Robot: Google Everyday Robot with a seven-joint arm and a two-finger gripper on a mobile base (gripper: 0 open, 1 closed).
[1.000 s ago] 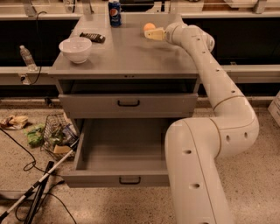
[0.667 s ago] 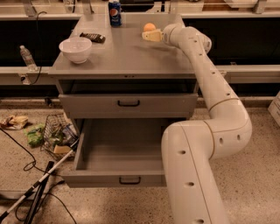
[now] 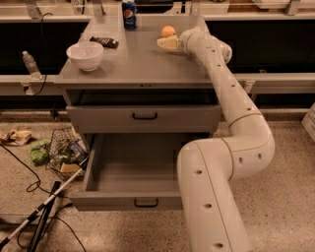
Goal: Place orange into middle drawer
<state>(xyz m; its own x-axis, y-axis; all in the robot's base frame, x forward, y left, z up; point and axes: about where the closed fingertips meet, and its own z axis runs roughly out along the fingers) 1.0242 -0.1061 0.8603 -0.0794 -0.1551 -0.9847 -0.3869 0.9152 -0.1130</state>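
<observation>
The orange [image 3: 168, 30] sits on the grey cabinet top [image 3: 133, 64] at the back right. My gripper [image 3: 166, 44] rests low over the top, right against the near side of the orange, with the white arm [image 3: 231, 93] reaching in from the right. It does not hold the orange. Below, one drawer [image 3: 129, 170] is pulled far out and looks empty. The drawer above it [image 3: 142, 118] is nearly closed.
A white bowl [image 3: 85, 54] stands at the left of the top. A dark flat object [image 3: 104, 42] and a blue soda can [image 3: 129, 8] are at the back. On the floor at left are a wire basket [image 3: 64, 152], litter and cables.
The gripper has shifted slightly left and towards the near side of the orange, so more of the orange shows. The arm's elbow has swung left. The drawers have not moved.
</observation>
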